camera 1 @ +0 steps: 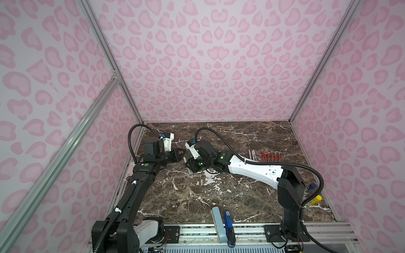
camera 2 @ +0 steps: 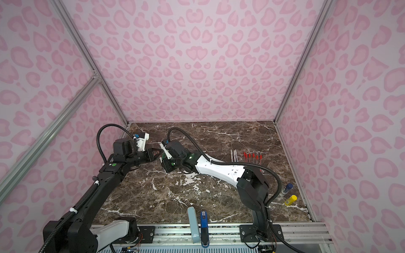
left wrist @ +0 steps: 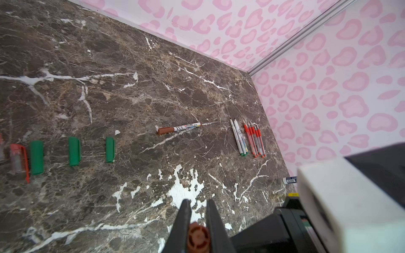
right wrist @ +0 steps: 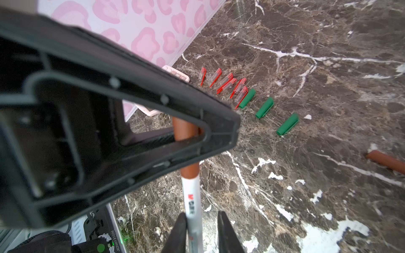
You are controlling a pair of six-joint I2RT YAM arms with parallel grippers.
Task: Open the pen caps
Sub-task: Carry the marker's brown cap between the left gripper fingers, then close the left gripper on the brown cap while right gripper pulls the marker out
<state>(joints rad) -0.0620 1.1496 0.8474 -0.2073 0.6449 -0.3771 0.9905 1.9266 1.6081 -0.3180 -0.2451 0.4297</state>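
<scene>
**Status entry: grip set, pull pending**

Top views. I log the left claw (camera 1: pixel 179 151) and the right claw (camera 2: pixel 162 157) meeting tip to tip above the counter (camera 1: pixel 219 197), near its left edge and toward the far edge. What sits between them is too hidden here to read. Bare pens (camera 1: pixel 270 156) lie in a row toward the far right corner.

Left wrist view. The left claw is clamped on the brown-orange cap (left wrist: pixel 198 239), which I see end-on between the fingers. A second marker (left wrist: pixel 178 129), cap on, lies flat on the counter. Three green caps (left wrist: pixel 74 151) lie loose.

Right wrist view. The white-barrelled marker (right wrist: pixel 192 203) runs from the right claw into the left claw, cap end first, with the cap seated on the barrel. The right claw's jaws stand apart, wider than the barrel, which rests against one finger (right wrist: pixel 178 230). The red caps (right wrist: pixel 228 84) lie loose beside the green ones.

Judgement. The step in hand is pulling this cap. I take the long axis to run roughly left to right across the counter, with the cap pointing toward the left edge. The next move calls for the right claw to close firmly on the barrel, then a straight pull along that axis without bending.
</scene>
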